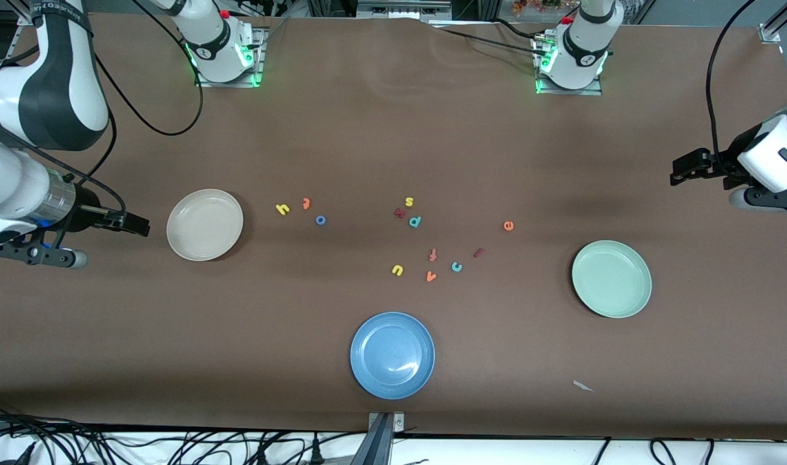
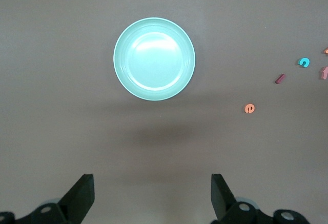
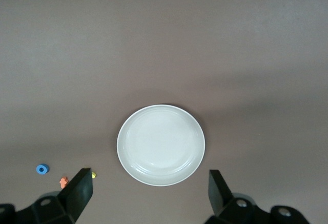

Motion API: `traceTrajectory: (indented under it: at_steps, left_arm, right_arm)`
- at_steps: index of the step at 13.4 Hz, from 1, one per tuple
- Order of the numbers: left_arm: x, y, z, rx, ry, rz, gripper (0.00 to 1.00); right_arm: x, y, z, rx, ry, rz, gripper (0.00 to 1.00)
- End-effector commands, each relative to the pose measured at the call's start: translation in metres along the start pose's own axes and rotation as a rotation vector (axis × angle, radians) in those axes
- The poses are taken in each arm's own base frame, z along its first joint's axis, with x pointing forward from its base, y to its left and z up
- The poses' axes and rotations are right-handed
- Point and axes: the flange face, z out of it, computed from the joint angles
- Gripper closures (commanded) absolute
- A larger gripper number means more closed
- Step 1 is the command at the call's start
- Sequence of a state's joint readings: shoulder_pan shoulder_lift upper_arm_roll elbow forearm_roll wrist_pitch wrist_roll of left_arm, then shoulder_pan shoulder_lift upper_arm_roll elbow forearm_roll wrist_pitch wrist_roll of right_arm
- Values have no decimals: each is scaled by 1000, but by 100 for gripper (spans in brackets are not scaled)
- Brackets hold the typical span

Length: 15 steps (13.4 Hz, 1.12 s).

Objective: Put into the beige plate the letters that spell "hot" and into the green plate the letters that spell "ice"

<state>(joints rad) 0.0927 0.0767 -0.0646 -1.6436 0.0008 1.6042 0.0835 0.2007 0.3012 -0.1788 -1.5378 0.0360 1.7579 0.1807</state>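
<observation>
Two grippers hang in the air at the ends of the table, both with their fingers spread wide and nothing between them. The right gripper [image 1: 135, 225] is up over the right arm's end of the table, and the beige plate [image 1: 204, 225] lies on the table just ahead of its fingertips, toward the middle of the table; in the right wrist view that plate [image 3: 161, 145] fills the space ahead of the two black fingers [image 3: 77, 192]. From that gripper, past the plate, come the yellow h [image 1: 282, 208], the orange t [image 1: 306, 203] and the blue o [image 1: 321, 220], close together but apart from each other and well apart from the plate. The left gripper [image 1: 687, 166] is up over the left arm's end of the table, and the green plate [image 1: 611, 279] lies near it, nearer to the front camera than the spot under its fingertips. Toward the table's middle from that plate, well clear of this gripper, are the orange e [image 1: 508, 225], the dark red i [image 1: 478, 252] and the teal c [image 1: 456, 267], none of them touching. Around these lie a yellow s [image 1: 409, 201], a teal p [image 1: 415, 221], a dark red letter [image 1: 399, 212] too small to read, a reddish f [image 1: 432, 255], an orange v [image 1: 430, 276] and a yellow u [image 1: 397, 270]. One blue plate [image 1: 392, 355] sits nearest the front camera, between the two grippers' ends. All three plates hold nothing.
</observation>
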Motion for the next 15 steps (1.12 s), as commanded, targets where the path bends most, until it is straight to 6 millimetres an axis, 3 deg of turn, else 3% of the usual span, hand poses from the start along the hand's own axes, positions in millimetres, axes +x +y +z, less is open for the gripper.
traceTrajectory:
  at_steps: [1, 15]
  left_arm:
    - [2, 0, -3, -5, 8, 4, 0]
    - [2, 0, -2, -5, 6, 4, 0]
  right_arm:
    - [-5, -1, -2, 5, 6, 0, 0]
    - [-6, 1, 4, 2, 1, 2, 0]
